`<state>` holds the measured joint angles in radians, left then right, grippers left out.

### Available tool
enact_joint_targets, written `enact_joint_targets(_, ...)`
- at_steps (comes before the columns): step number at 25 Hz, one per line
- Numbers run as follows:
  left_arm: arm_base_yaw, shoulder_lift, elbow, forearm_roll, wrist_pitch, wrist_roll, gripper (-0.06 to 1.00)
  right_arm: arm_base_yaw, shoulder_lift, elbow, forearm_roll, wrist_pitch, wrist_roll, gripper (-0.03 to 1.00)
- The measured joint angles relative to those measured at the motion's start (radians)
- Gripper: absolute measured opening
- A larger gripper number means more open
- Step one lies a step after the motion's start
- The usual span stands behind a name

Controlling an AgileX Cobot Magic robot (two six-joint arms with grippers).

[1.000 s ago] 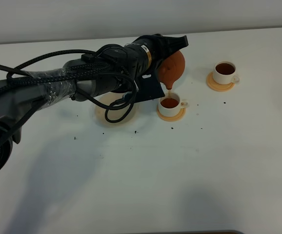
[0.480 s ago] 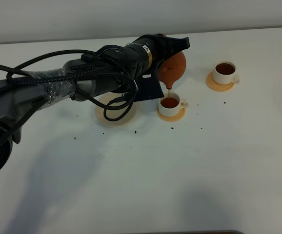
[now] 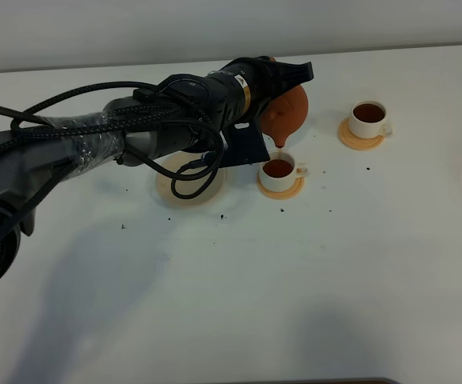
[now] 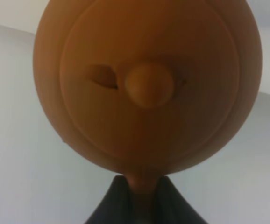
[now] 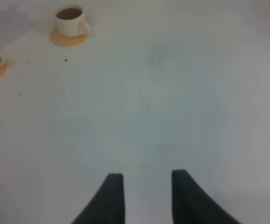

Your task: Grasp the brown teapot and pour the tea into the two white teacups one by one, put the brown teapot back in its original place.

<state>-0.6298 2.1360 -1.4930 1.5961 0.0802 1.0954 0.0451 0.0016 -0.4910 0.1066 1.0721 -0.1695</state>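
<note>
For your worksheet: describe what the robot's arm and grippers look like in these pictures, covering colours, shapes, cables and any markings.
The left arm is black and dark grey, partly wrapped in clear plastic film, with black braided cables looping along it and a thin gold ring near the wrist. The left gripper has dark, flat, tapering fingers. In the right wrist view, the right gripper shows two dark, pointed fingers. No markings are legible.

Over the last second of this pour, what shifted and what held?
Almost nothing shifted. The left claw stays shut on the teapot, tilted with its spout over the near cup; the pot stayed at the same height. That cup is nearly full, and whether tea is running now is unclear. The far cup, full, and the pale coaster stayed put.
</note>
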Motion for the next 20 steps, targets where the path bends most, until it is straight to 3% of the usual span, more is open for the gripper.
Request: enact_joint_targets(20,0.000,0.000,0.000,0.000,-0.020,0.019,0.11,0.000,0.000,0.000,0.000,0.000,0.000,0.24)
